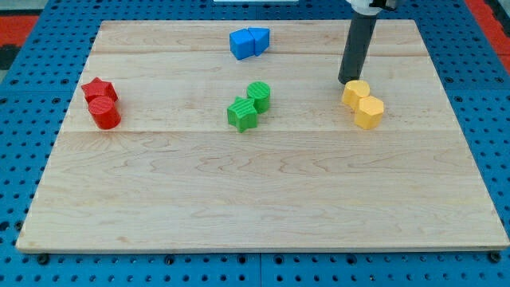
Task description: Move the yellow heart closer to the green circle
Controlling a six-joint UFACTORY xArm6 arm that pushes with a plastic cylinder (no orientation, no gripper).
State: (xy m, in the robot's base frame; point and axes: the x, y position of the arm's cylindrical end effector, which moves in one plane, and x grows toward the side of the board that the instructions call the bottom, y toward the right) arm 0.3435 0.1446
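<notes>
Pale wooden planks make up the surface (263, 199), set on a blue pegboard (24, 119). I carry no hand, only a dark rod (358, 48) dropping from the far right edge; my tip (348, 81) sits just behind the yellow heart (356, 93), at or nearly touching it. A yellow hexagon (369, 112) touches the heart's near side. Well apart, mid-surface, the green circle (258, 95) touches a green star (242, 113). Two blue blocks (249, 42) lie by the far edge, a red star (99, 89) and red circle (104, 112) by the left edge.

Red blocks (101, 103), blue blocks (249, 42), board (239, 199)
</notes>
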